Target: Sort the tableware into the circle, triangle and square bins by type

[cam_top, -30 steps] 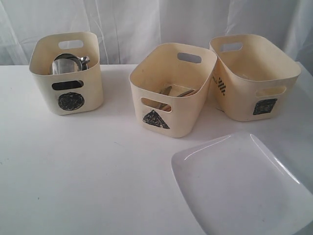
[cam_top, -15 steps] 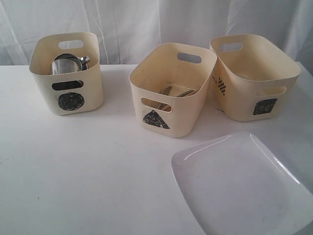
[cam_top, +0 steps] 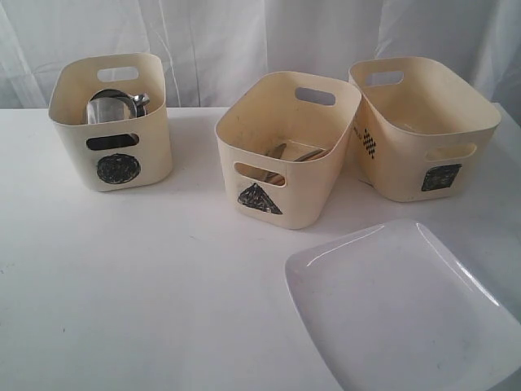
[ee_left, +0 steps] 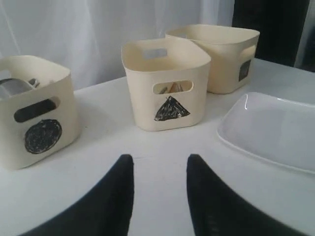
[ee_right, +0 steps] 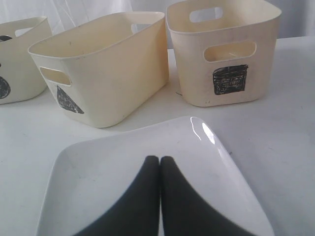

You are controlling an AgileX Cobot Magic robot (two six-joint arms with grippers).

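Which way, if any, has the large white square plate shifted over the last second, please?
No: the large white square plate keeps the same gap from the cream triangle-marked tub in the exterior view.

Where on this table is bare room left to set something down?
Widest: the bare table before the circle bin, left of the white plate. A lane runs between the circle bin and triangle bin. Crowded on the right: triangle bin and square bin stand close together, the plate just before them.
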